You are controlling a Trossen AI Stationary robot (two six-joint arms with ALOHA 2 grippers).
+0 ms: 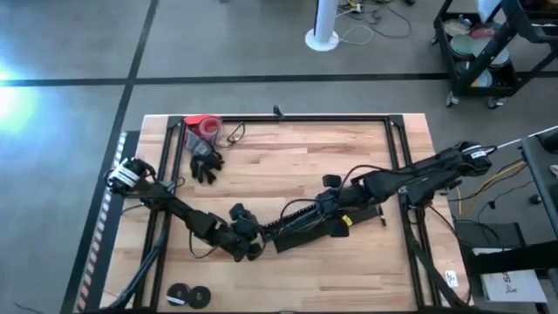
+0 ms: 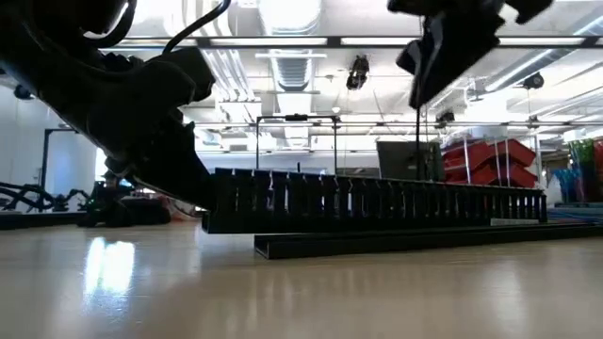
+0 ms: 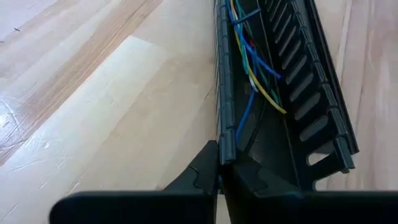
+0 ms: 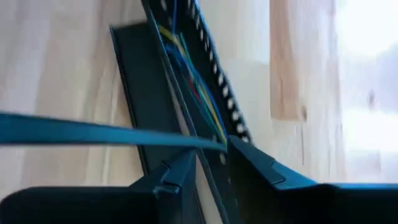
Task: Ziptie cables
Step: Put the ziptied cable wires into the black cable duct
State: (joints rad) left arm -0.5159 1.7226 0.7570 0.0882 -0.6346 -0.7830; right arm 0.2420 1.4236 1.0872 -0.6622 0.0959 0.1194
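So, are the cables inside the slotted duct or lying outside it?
Inside: the cables run along the channel of the slotted duct, between its two walls, in both wrist views.

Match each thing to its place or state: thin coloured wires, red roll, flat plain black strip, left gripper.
1. thin coloured wires
2. red roll
3. flat plain black strip
4. left gripper

A. by a black glove near a corner of the wooden table
B. clamped on a side wall of the slotted black channel
C. inside that channel
D. flat on the table alongside that channel

Pairs: 1-C, 2-A, 3-D, 4-B. The right gripper sits farther along the channel.
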